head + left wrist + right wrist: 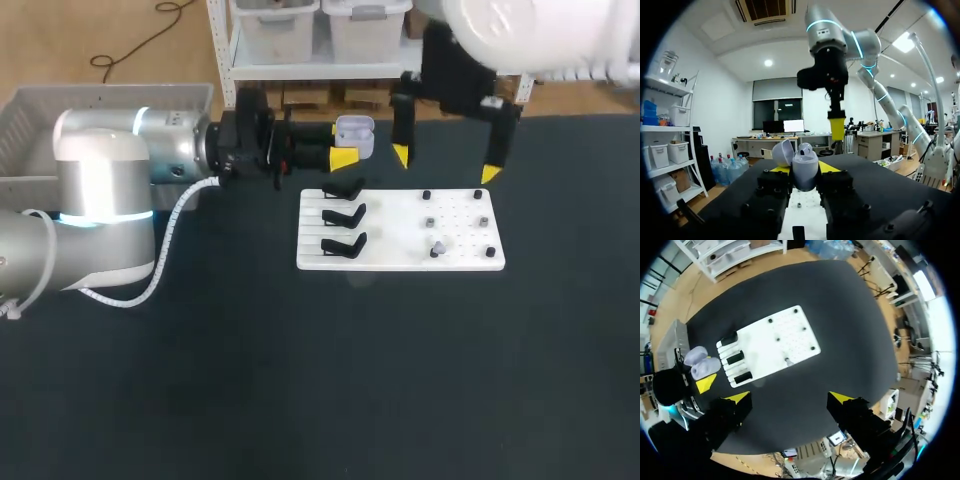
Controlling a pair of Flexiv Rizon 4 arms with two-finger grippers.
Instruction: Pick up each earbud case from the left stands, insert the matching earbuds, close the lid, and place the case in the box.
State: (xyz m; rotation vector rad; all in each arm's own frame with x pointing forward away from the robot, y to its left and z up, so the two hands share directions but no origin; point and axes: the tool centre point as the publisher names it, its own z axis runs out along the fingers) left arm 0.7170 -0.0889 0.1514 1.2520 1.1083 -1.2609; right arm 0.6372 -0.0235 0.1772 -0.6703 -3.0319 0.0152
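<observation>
The head camera looks steeply down on the desk (pixel 300 380) from behind. The left wrist camera sits low, facing level across it. The right wrist camera hangs high, facing down. All share the white board (pixel 400 245).

The pale case (pixel 355 135) sits clamped in the left gripper (pixel 348 150), up beyond the white board (pixel 400 262), lid swung open. Three black stands (pixel 344 215) line the board's left edge. What may be an earbud (pixel 437 248), small and grey, lies on its right half. The grey box (pixel 110 92) sits far left.
</observation>
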